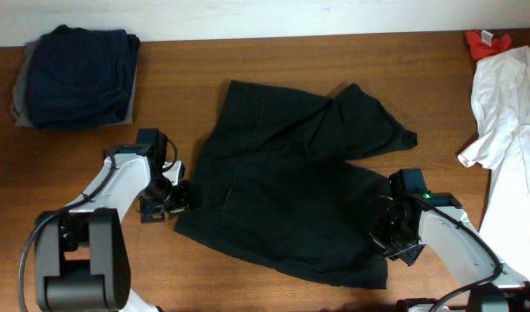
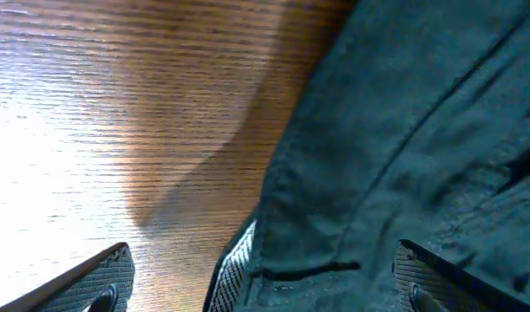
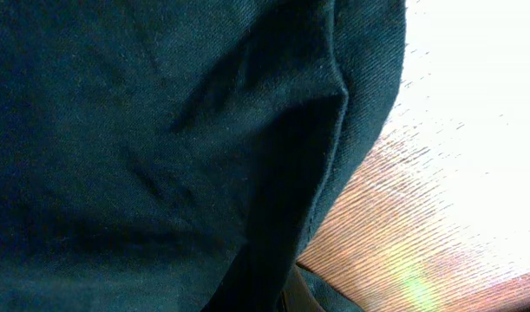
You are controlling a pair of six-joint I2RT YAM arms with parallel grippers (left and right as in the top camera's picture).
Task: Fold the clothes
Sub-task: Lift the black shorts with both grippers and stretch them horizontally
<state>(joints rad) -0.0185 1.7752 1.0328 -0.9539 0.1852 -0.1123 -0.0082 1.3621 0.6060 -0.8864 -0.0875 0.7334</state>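
A large wrinkled black garment [image 1: 286,186] lies spread in the middle of the table. My left gripper [image 1: 172,198] is at its left edge. In the left wrist view it is open [image 2: 265,282], low over the wood, with the garment's hemmed edge [image 2: 377,173] between the two fingers. My right gripper [image 1: 392,232] is at the garment's lower right edge. In the right wrist view black cloth [image 3: 160,147] fills most of the frame and covers the fingers [image 3: 295,295], which look shut on it.
A folded navy and grey stack [image 1: 74,76] sits at the back left. A white garment [image 1: 507,104] lies along the right edge, with a small red one [image 1: 486,41] at the back right corner. Bare wood [image 1: 273,61] runs along the back.
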